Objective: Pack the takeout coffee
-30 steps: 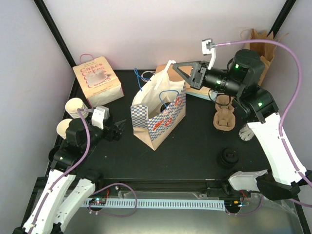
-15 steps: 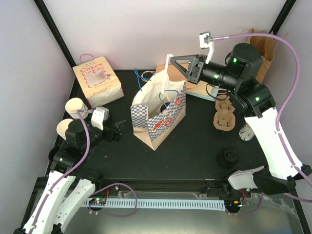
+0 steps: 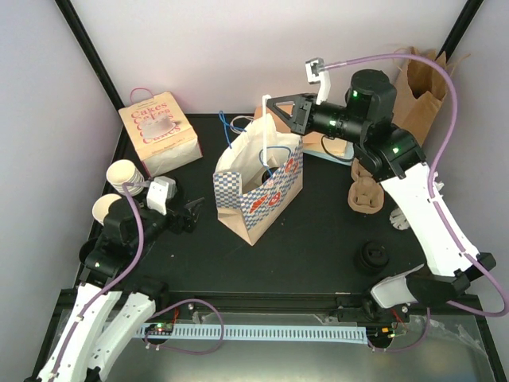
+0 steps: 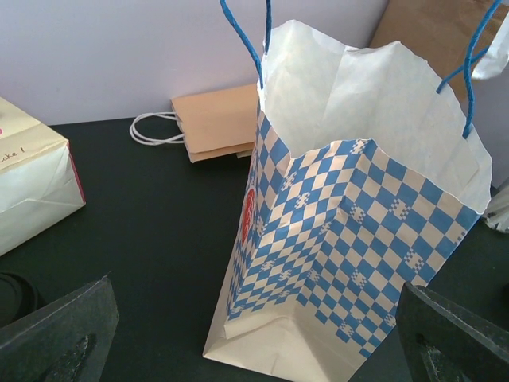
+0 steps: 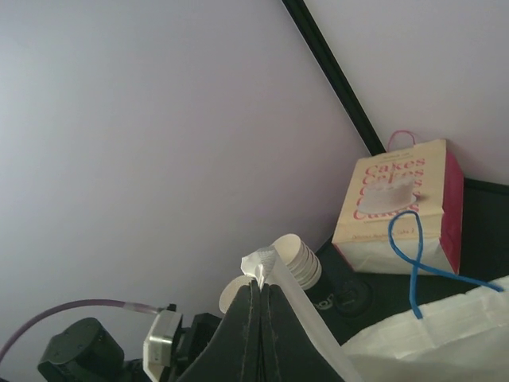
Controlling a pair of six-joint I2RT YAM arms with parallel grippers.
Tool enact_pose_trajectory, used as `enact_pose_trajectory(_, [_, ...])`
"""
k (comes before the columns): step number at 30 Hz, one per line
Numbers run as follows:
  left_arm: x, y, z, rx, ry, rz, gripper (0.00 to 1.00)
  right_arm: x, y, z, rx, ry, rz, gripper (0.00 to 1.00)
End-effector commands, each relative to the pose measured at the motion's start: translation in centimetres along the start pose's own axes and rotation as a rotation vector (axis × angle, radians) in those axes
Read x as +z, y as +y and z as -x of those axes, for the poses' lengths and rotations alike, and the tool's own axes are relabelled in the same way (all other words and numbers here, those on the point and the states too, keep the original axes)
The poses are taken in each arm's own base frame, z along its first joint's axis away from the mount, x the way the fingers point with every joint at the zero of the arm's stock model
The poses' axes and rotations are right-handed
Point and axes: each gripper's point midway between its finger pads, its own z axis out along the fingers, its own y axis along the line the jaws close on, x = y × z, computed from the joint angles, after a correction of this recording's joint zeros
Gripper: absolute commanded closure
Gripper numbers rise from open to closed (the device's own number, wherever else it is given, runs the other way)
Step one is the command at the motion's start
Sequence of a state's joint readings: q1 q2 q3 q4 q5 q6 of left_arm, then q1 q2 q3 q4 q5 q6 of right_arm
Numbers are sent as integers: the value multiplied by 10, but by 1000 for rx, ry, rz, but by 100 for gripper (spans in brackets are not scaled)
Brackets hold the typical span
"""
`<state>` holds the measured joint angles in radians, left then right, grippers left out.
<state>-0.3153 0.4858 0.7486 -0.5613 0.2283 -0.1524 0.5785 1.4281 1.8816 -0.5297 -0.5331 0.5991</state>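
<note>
The black bench (image 3: 318, 231) carries everything, with the blue-and-white checked paper bag (image 3: 262, 195) upright at its middle, within reach of both arms and so the likely packing target. The right claw (image 3: 268, 102) is pressed together on a long white paper-wrapped item and lowers it into the bag. The left claw (image 3: 192, 215), its fingers spread and holding nothing, is held above the bench and faces the bag's side. More of the task's things wait outside the bag. The cream ribbed paper cups (image 3: 121, 173) stand at the left edge just behind the left arm. The round black plastic lids (image 3: 371, 257) are stacked well apart on the right, near a brown pulp cup carrier (image 3: 367, 195)
</note>
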Motion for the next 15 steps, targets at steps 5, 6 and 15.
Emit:
enact_pose_trajectory(5, [-1,-3,3,21,-14,-15,2,14,-27,-24,6,62,-65,99])
enact_pose_trajectory(6, [-1,-3,3,22,-12,-16,2,14,-28,-25,7,64,-68,99])
enact_pose_trajectory(15, [-1,-4,2,24,-13,-21,2,19,-4,-25,-27,77,17,99])
